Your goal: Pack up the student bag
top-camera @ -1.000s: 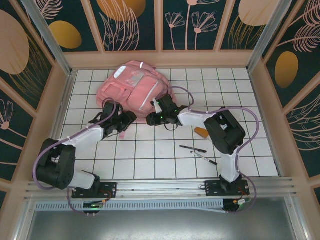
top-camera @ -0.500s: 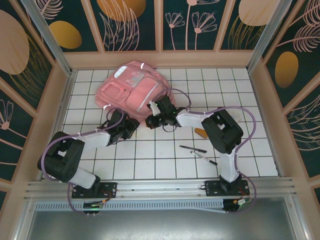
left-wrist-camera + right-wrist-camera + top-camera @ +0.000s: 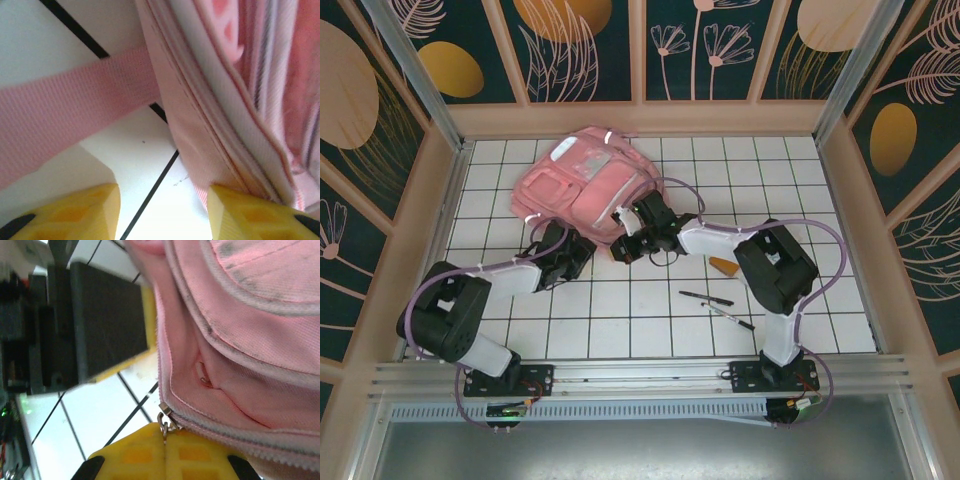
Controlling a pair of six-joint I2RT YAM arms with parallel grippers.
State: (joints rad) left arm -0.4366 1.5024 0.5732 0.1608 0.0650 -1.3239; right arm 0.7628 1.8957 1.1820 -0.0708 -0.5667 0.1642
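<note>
At the back left of the gridded bench (image 3: 620, 320), find the student bag (image 3: 582, 185) lying flat, front side up, near edge turned toward the arms. Looks soft and limp throughout, pink fabric that folds and sags with no stiff frame to be seen. Likely to crumple and drag rather than slide as one piece, and probably light while unpacked. Best taken by something small and firm, such as the zip pull (image 3: 163, 421), a strap (image 3: 55, 120) or a bunched seam, not by the glossy front pocket (image 3: 582, 158), judged slippery. Right claw (image 3: 165, 452) clenched on that metal zip pull at the bag's near edge, yellow fingertips (image 3: 132, 457) pressed together around it. Left claw (image 3: 162, 210) released, fingers (image 3: 75, 210) apart, low over the bench just beside the bag's piped edge, one of them seemingly touching the fabric. Judged to be the opening step: draw the zip along its track with the right, pin the fabric with the left to avoid hauling the whole bag along. Well apart on the right, two pens (image 3: 718, 305) and an orange item (image 3: 723, 265), too small to name
</note>
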